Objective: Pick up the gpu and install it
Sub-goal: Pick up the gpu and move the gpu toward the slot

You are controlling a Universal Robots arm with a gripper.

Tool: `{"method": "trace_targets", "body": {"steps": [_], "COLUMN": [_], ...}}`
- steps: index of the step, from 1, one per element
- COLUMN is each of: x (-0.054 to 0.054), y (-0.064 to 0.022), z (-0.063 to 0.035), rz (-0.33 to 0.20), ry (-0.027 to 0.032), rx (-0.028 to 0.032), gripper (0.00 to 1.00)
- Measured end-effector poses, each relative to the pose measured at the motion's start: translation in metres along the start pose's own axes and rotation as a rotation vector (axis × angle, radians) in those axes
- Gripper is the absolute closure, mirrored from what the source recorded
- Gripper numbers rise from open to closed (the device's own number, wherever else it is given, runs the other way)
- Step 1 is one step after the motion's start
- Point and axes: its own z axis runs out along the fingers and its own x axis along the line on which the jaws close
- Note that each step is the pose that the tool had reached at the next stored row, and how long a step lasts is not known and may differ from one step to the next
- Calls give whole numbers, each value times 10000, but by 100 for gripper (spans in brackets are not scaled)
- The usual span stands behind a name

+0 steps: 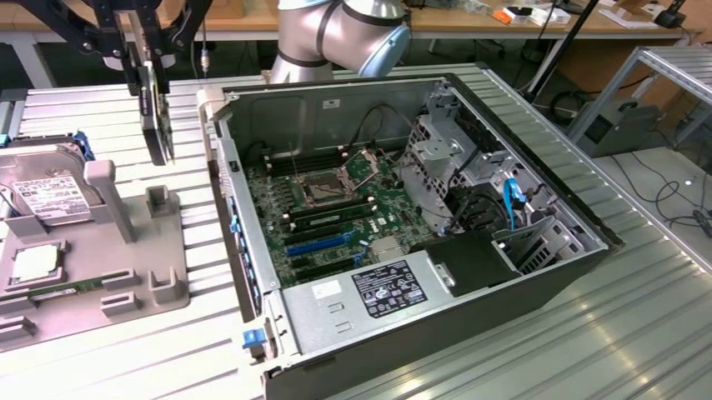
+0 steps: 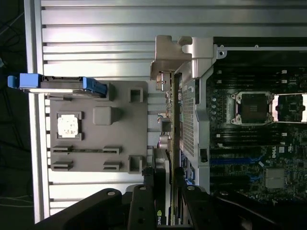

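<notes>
The gpu (image 1: pixel 159 125) is pinched by its thin edge between the fingers (image 2: pixel 144 203) of the gripper (image 1: pixel 147 75). The jaws are partly closed on it, and the card is hung straight down below them, touching nothing.

The risk is plain. The computer case (image 1: pixel 228 179) is met just to one side of the fingers, and the card's silver bracket could be snagged on that wall if it is carried across too low. So narrow a pinch could also be twisted, and a tilted card would be jammed against the blue slots (image 1: pixel 317 244).

On the fingers' other side, the grey tray (image 1: pixel 167 250) is loaded with a hard drive (image 1: pixel 45 196) and a processor chip (image 1: pixel 33 265). Inside the case the motherboard (image 1: pixel 368 217) is laid flat, with its processor socket (image 1: pixel 328 190) left open.
</notes>
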Motion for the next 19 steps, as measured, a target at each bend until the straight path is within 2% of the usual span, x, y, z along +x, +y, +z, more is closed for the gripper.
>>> {"method": "trace_targets", "body": {"steps": [19], "x": [-379], "y": [7], "z": [11], "rz": [-1], "ry": [-1], "rx": [36], "gripper": [73]}}
